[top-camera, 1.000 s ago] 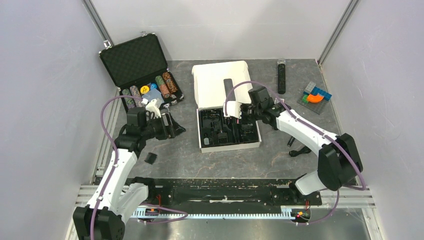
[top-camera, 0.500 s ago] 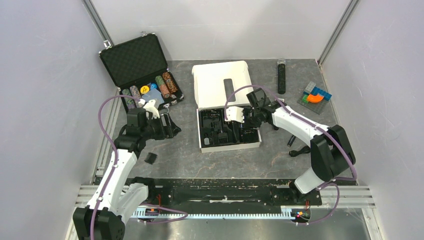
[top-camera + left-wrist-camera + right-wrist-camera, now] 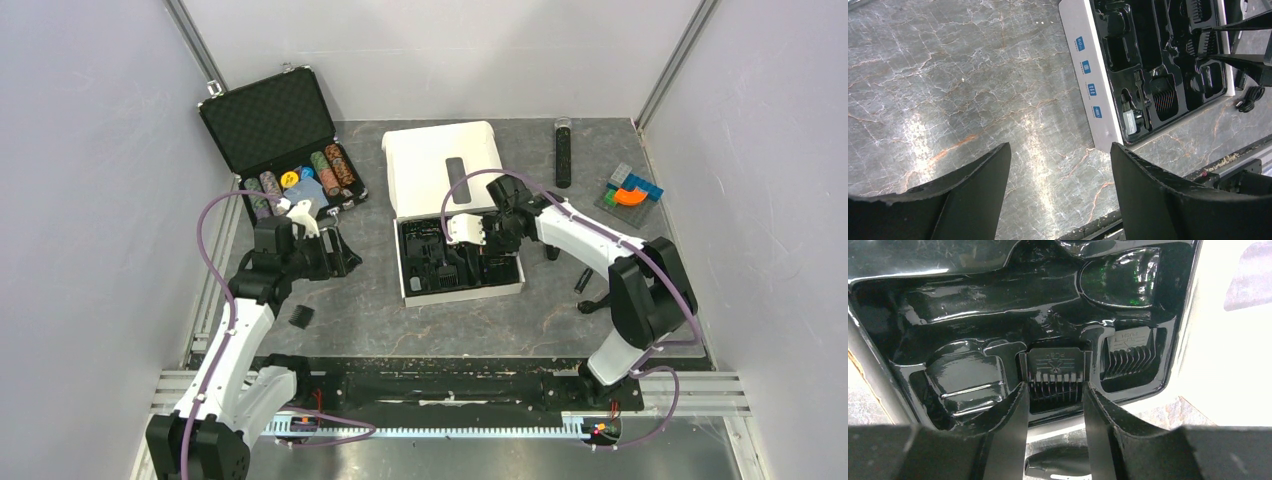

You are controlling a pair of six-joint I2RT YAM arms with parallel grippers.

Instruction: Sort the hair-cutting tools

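A small, chunky black plastic comb attachment (image 3: 1055,371) is gripped between the right fingers (image 3: 1008,425), which are pressed against its two sides. Its flat end, embossed with lettering, is turned away from the wrist. Its ribbed teeth are pointed back toward the wrist, so its long axis is laid along the fingers. Whether it is seated in a moulded pocket of the glossy black plastic tray (image 3: 973,315) or held just over one cannot be told. The tray's curved hollows are marked by bright reflections. A second comb attachment (image 3: 1128,356), likewise ribbed and aligned the same way, is seated in the pocket just right of these fingers. The tray is enclosed by a matte white box (image 3: 1088,85) printed with small blue squares. The left fingers (image 3: 973,200), broad, black and wedge-shaped, are spread apart with nothing between them. They are held over a dark grey, marble-veined worktop (image 3: 973,75), with the box beyond and to the right of their tips.
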